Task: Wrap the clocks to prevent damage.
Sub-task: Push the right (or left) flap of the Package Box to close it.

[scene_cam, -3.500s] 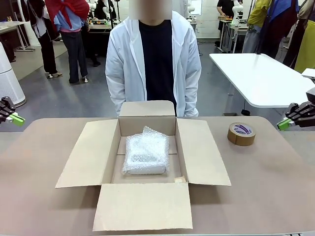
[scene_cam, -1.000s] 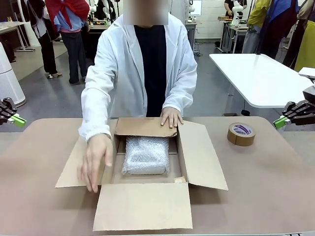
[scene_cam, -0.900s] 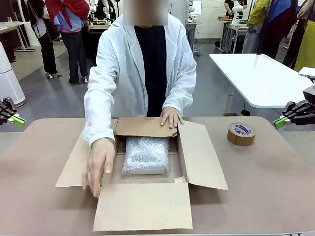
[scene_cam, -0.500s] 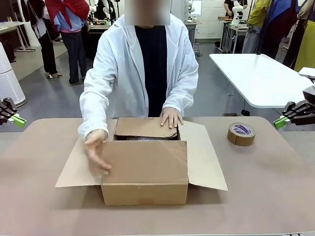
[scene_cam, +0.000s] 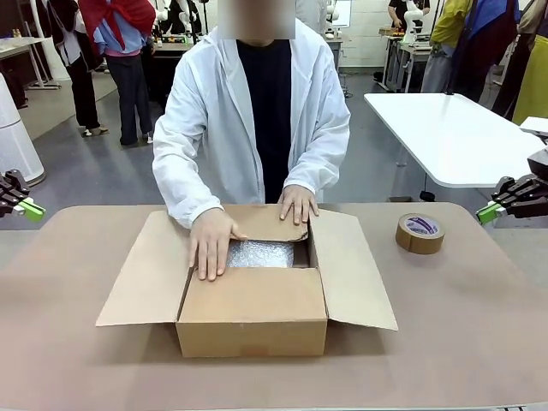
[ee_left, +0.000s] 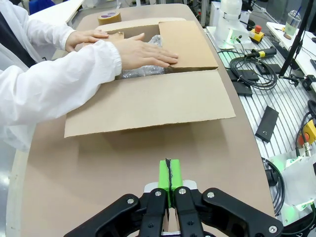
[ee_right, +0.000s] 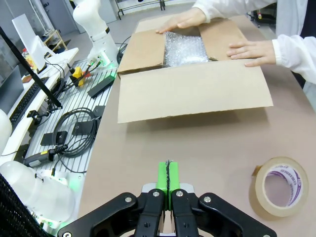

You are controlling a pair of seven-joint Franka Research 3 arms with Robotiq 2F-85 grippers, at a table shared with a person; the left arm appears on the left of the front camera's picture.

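Now, left fingers (ee_left: 163, 180) and right fingers (ee_right: 163, 180) tight together, both empty.

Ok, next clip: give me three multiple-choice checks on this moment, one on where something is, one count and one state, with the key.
1. Where is the tape roll relative to the box?
A) inside it
B) on the table, to the robot's right of it
C) on top of a folded flap

2. How many flaps of the box are folded in over its opening?
A) none
B) two
C) four

3. How do the left gripper and right gripper stand?
A) both shut, empty
B) both wide open
C) one shut on the tape roll

Key:
1 B, the roll lies on bare table, apart from the box.
2 B, the near flap and far flap lie inward, the bubble-wrap bundle shows between them, and the side flaps spread outward.
3 A, each wrist view shows its green pads pressed together with nothing between.
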